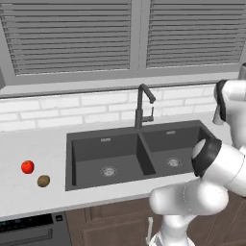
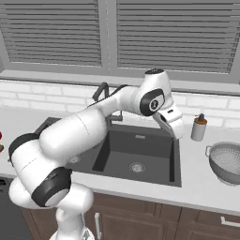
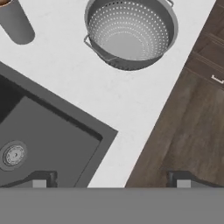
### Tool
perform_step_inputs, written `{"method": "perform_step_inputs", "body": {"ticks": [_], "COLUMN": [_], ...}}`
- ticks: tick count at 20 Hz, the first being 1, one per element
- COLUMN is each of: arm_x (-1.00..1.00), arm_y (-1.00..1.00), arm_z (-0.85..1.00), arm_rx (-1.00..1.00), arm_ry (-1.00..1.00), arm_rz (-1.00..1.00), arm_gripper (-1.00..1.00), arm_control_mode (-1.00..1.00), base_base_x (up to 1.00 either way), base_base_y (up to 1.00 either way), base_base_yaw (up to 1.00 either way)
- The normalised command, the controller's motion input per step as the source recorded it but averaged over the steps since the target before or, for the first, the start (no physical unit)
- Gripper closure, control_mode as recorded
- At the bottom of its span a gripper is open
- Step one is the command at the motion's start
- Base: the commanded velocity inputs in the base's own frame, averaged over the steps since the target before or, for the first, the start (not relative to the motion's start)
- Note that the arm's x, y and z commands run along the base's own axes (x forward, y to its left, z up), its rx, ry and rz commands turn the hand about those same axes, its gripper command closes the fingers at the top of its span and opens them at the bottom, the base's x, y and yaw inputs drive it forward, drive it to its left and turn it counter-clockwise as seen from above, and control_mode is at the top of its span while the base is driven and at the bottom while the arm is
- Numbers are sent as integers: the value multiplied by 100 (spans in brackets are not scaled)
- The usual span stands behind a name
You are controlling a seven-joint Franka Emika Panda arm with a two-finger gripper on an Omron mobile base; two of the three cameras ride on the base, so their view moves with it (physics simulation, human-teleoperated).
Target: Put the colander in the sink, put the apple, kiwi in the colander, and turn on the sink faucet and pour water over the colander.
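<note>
The colander [image 3: 130, 33] stands upright and empty on the white table [image 3: 87, 87], off to the right of the sink [image 2: 136, 157], near the table's front edge and well apart from the basin rim. One of its small side handles faces the sink, which should give the claw a thin edge to close on. It has to go into the sink first, so the fruit waits: the apple [image 1: 27, 166] and the kiwi [image 1: 43, 180] lie just beside each other on the table to the left of the sink, well apart from the colander

The claw [image 2: 176, 132] hangs above the sink's right rim, angled down toward the colander side. In the hand view its two finger tips [image 3: 39, 181] stand far apart with nothing between them, so it is wide open and holds nothing. That wide spread suits an approach to the rim or handle. I judge the step in hand to be the reach for the colander, with none of the task done yet

The sink faucet [image 1: 142, 106] rises behind the divider between the two basins, and no water can be seen running. A grey soap bottle [image 2: 198, 127] stands behind the sink's right corner, between the claw and the colander, and a low reach could clip it
</note>
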Motion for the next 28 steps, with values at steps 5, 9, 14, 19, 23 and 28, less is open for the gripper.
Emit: {"method": "perform_step_inputs", "body": {"ticks": [5,9,14,19,23,28], "arm_x": [0,0,-2,-14,-27,-32], "arm_y": [-64,-62,-60,-57,-45,-37], "arm_z": [0,0,-15,-22,-24,-22], "arm_rx": [0,0,1,0,0,0], "arm_ry": [3,0,0,0,0,0], "arm_rz": [-20,-5,1,9,19,30], "arm_gripper": [-100,-100,-100,-100,-100,-100], "arm_control_mode": [-100,-100,-100,-100,-100,-100], "base_base_x": [0,0,0,0,0,0], "base_base_y": [0,0,0,0,0,0], "base_base_yaw": [0,0,0,0,0,0]}}
